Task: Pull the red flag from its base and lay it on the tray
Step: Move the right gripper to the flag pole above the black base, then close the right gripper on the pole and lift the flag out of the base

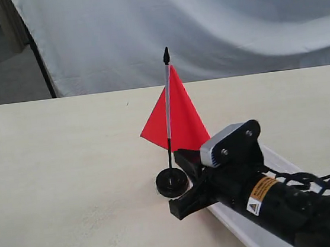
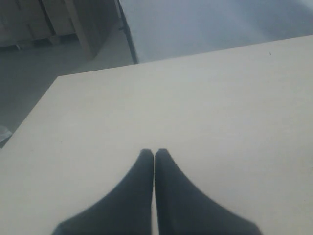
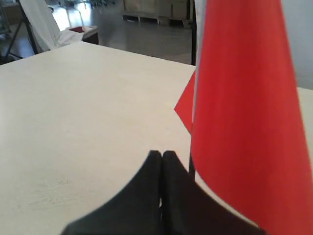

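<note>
The red flag [image 1: 179,119] stands upright on its black-and-white pole [image 1: 167,108], which is planted in the round black base [image 1: 172,183] on the table. My right gripper [image 1: 180,206] lies low just beside the base, on its near side, with its jaws shut and nothing between them. In the right wrist view the fingertips [image 3: 168,159] sit close beside the pole [image 3: 191,165], and the red cloth [image 3: 244,107] fills one side. The white tray [image 1: 227,221] lies under the right arm. My left gripper [image 2: 154,152] is shut over bare table.
The pale table [image 1: 69,170] stretches wide to the left of the flag. A white cloth backdrop [image 1: 201,24] hangs behind the table's far edge. The tray's far rim [image 1: 279,159] shows beyond the right arm.
</note>
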